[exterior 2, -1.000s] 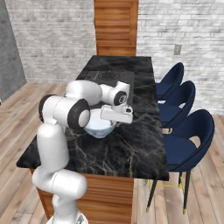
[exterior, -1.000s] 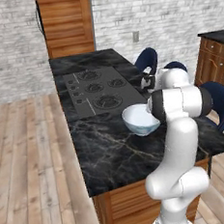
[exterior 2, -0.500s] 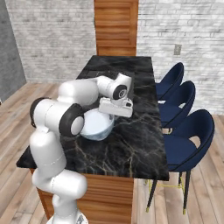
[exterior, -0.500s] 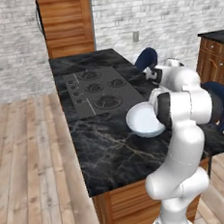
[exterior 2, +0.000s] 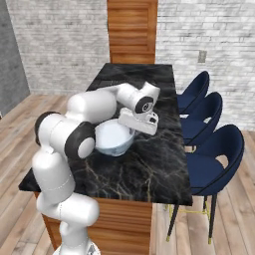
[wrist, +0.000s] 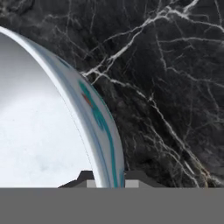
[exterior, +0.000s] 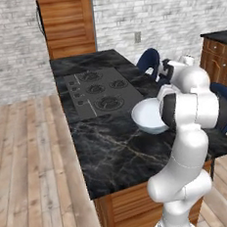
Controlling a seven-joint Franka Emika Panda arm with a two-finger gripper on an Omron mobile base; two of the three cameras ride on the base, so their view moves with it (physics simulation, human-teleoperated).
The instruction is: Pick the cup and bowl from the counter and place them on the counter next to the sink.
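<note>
Here the fingers (wrist: 106,180) are clamped on the rim of the bowl (exterior: 148,116) — one tip sits inside the wall and the other outside, with the thin rim running between them in the hand view. The bowl is round and white with a pale interior; its outer wall carries a blue-green pattern with a small red mark. In the left base view it appears tipped, its open mouth turned toward the camera, and it sits above the black marble bench (exterior 2: 149,164) near the bench's front half. Whether its foot touches the surface cannot be told. In the right base view the white arm (exterior 2: 94,107) bends across the bench from the left, and the hand's body lies over the bowl's right rim. The bench is glossy black with pale veins — brown wood panels front it below. Three dark blue chairs (exterior 2: 214,164) stand along its right side.
</note>
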